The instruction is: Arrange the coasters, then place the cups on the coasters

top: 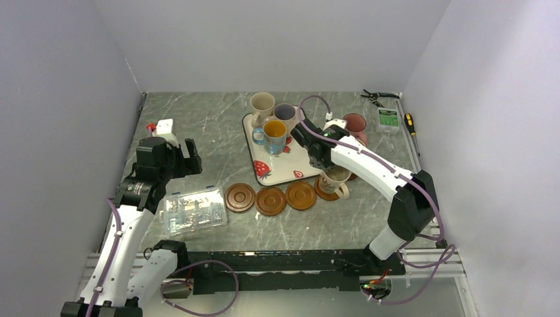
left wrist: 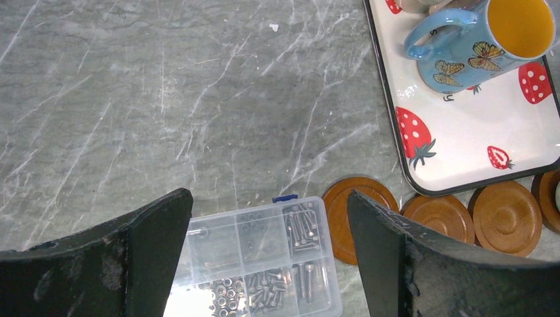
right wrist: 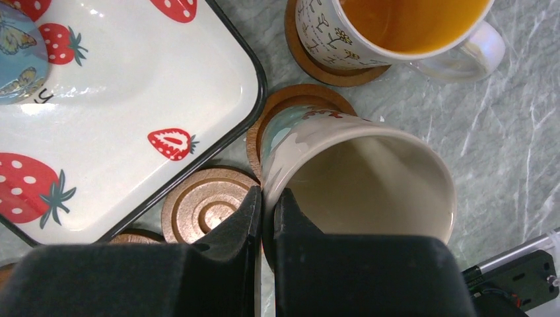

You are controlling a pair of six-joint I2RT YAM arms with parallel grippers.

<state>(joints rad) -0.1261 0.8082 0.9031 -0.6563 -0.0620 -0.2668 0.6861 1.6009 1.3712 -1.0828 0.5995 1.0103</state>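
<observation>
At the left of the top view, the left gripper hangs with its jaws wide apart and empty, above the clear box of screws on the tabletop. Toward the middle, three bare coasters lie in a row just below the strawberry tray (three cups crowd its upper end). Right of these, the right gripper is pinched tight on the rim of a cream cup over a fourth coaster.
</observation>
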